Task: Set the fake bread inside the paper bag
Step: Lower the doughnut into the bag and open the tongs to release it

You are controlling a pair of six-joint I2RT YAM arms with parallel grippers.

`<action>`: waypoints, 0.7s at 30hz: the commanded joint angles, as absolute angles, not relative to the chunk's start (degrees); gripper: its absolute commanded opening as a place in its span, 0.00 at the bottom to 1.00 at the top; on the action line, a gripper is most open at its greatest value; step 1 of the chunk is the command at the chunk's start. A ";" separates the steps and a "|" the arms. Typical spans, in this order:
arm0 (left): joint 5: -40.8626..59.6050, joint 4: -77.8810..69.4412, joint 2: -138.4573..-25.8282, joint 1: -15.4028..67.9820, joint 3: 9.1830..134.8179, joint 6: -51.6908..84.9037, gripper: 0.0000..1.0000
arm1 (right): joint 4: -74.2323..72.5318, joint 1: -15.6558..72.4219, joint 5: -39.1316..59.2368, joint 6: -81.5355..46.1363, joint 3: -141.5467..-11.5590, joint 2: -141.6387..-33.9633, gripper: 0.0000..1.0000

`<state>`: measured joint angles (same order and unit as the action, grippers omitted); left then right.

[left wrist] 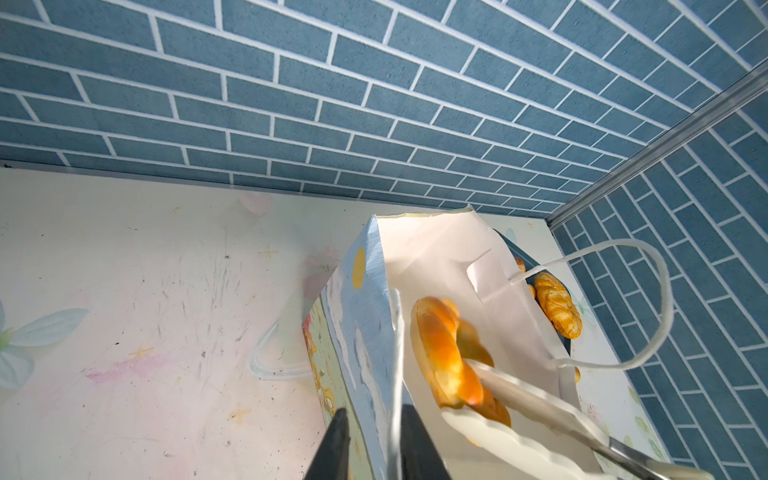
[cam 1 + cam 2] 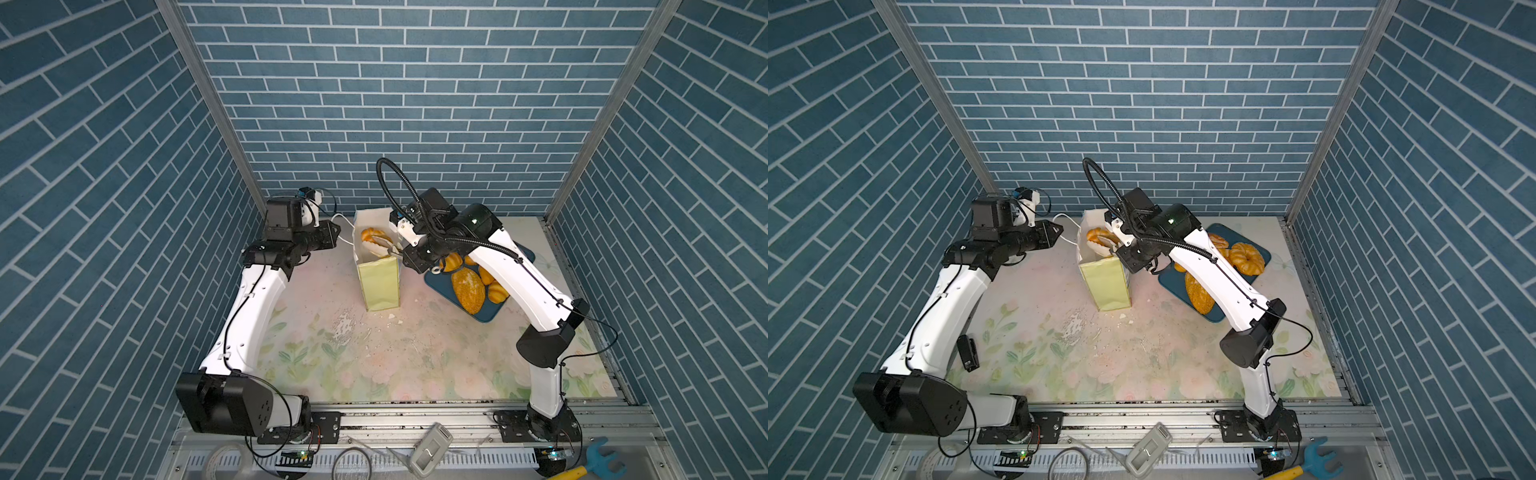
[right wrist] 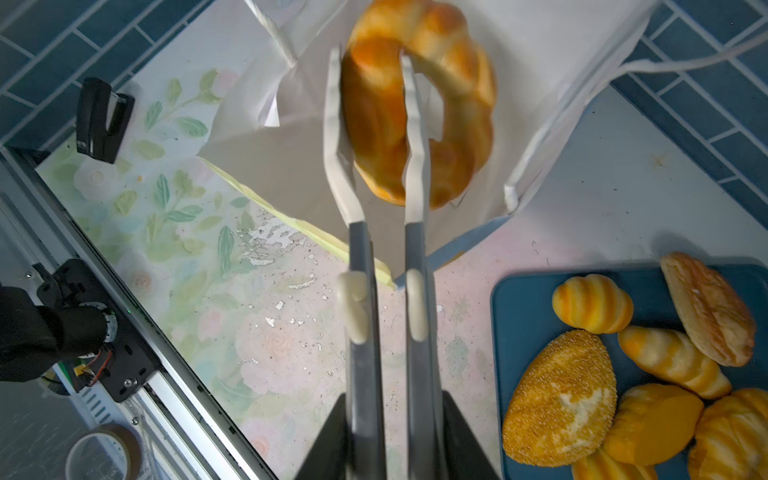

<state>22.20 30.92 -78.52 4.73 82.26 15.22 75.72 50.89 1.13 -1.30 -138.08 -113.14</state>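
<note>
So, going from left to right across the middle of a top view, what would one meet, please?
left gripper → paper bag → large speckled loaf → small ridged roll

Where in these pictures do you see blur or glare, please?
Right wrist view: the ring bread between the tongs is smeared by motion, the breads on the tray crisp. Left wrist view: the same ring and tongs blur, the brick wall is sharp. Both top views: the paper bag glares white inside.
</note>
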 commanded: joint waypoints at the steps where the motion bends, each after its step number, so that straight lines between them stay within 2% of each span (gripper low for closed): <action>1: 22.89 29.95 -78.58 4.48 81.51 15.82 0.23 | 75.50 51.52 -0.61 1.47 -141.73 -111.82 0.36; 11: 23.01 29.61 -78.28 4.48 81.16 16.71 0.21 | 74.14 51.64 -2.55 2.54 -142.37 -108.54 0.41; 21: 22.97 29.31 -76.15 4.48 79.63 17.25 0.21 | 70.29 50.10 -11.02 1.56 -137.75 -98.31 0.40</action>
